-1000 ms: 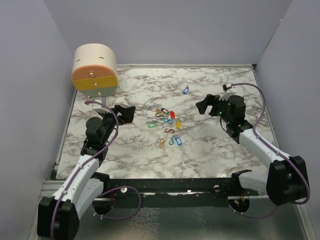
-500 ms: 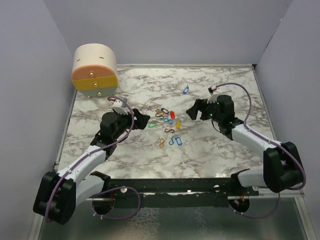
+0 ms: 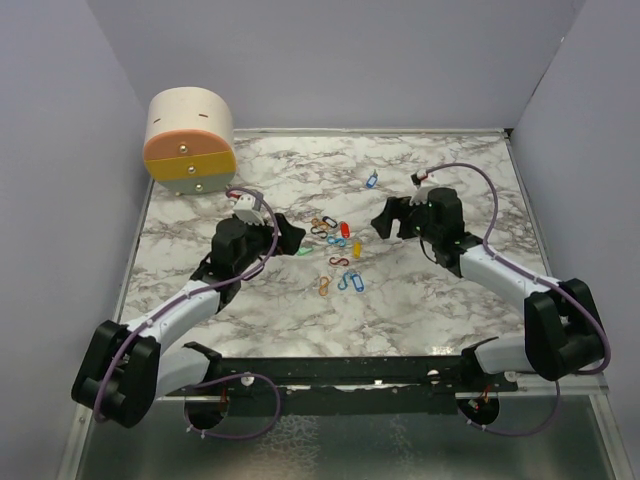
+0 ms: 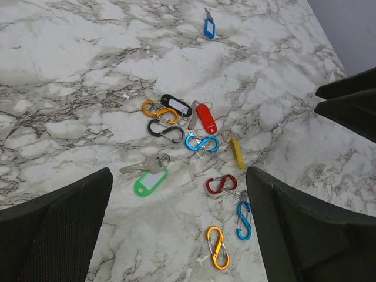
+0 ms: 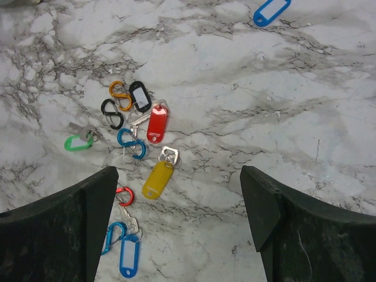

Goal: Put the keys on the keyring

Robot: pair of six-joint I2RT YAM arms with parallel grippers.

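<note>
The keys lie in a loose cluster mid-table [image 3: 338, 250]: metal keys with a green tag [image 4: 150, 179], a red tag [image 4: 205, 118], a yellow tag [image 5: 157, 179] and a blue tag [image 5: 129, 256]. Among them lie several S-shaped carabiner keyrings, such as an orange one [image 4: 217, 247] and a blue one [image 4: 201, 142]. A lone blue-tagged key [image 3: 372, 180] sits farther back. My left gripper [image 3: 292, 236] hovers open at the cluster's left edge, above the green tag. At the right edge, beside the yellow tag, hovers my right gripper [image 3: 385, 220]. It is also open and holds nothing.
A cream and orange drawer box [image 3: 190, 140] stands at the back left corner. Grey walls enclose the marble table [image 3: 450, 300] on three sides. A black-tagged key [image 4: 176, 106] and a black carabiner [image 4: 165, 130] lie in the cluster.
Both arms have reached in toward the cluster: the left gripper moved right and forward, the right gripper moved left. The right jaws have narrowed slightly. The keys have not moved.
</note>
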